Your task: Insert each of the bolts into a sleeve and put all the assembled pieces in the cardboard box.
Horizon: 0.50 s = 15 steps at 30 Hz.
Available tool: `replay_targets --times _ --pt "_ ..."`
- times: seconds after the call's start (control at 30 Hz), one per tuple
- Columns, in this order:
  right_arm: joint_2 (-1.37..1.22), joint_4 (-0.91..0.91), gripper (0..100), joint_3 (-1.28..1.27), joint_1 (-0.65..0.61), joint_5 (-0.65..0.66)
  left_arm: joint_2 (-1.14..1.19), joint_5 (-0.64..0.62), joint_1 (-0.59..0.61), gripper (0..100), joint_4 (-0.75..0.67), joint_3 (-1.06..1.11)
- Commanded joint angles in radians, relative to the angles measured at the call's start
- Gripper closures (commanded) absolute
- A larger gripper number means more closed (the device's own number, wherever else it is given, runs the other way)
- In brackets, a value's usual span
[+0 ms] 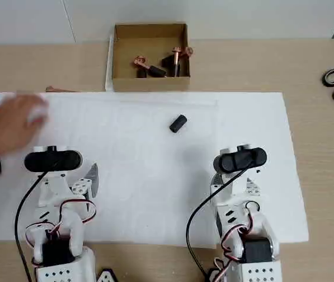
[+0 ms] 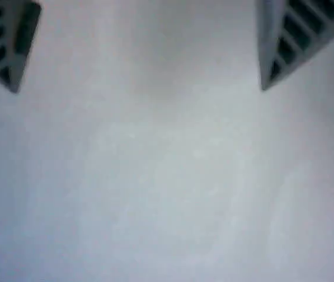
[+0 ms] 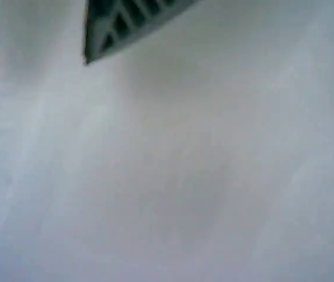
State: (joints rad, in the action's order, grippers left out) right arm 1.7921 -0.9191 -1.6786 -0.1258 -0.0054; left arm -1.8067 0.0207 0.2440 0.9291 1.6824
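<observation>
White sheet (image 1: 155,176): black sleeve (image 1: 179,123); cardboard box (image 1: 149,84) holds assembled pieces (image 1: 167,63), perhaps three.

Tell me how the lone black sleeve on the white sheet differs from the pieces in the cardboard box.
The sleeve lies alone on the white sheet; the pieces sit together inside the cardboard box. The sleeve shows no bolt; the pieces carry copper-coloured bolts. Both have black sleeve bodies.
</observation>
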Motion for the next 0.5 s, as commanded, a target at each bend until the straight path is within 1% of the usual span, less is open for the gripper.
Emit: replay_targets --times 0.0,0.47 --pt "0.022 -0.004 87.2 -0.005 0.004 0.011 -0.012 0.008 0.0 75 -0.026 -0.004" --pt "0.022 -0.004 87.2 -0.005 0.004 0.011 -0.012 0.009 -0.009 75 -0.026 -0.002"
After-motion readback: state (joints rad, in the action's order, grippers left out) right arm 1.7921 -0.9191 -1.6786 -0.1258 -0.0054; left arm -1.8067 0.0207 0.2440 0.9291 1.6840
